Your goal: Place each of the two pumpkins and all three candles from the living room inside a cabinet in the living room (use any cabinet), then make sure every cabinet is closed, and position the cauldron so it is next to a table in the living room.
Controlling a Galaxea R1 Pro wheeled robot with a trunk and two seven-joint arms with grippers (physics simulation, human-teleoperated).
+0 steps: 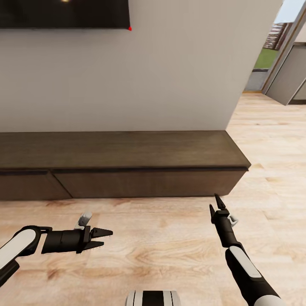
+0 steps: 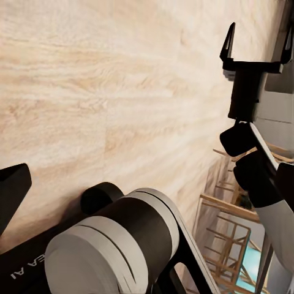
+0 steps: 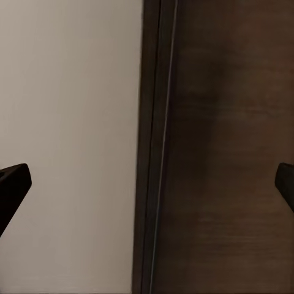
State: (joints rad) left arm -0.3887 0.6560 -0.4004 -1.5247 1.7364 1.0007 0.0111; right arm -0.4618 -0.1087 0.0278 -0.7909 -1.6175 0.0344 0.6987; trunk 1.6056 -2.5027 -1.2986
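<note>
Cabinet (image 1: 127, 170) ahead against the wall, drawers shut; left gripper (image 1: 107, 238) and right gripper (image 1: 216, 203) both apart and empty; risk: handleless fronts give right fingertips no purchase, may slip.

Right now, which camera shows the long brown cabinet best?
The head view: the cabinet stretches along the wall with its flat top and shut drawer fronts in sight. The right wrist view catches just a close-up strip of its dark wood. The left wrist view looks at the floor and the right gripper.

Wall-mounted television (image 1: 63, 13), wooden floor (image 1: 170, 246)
</note>
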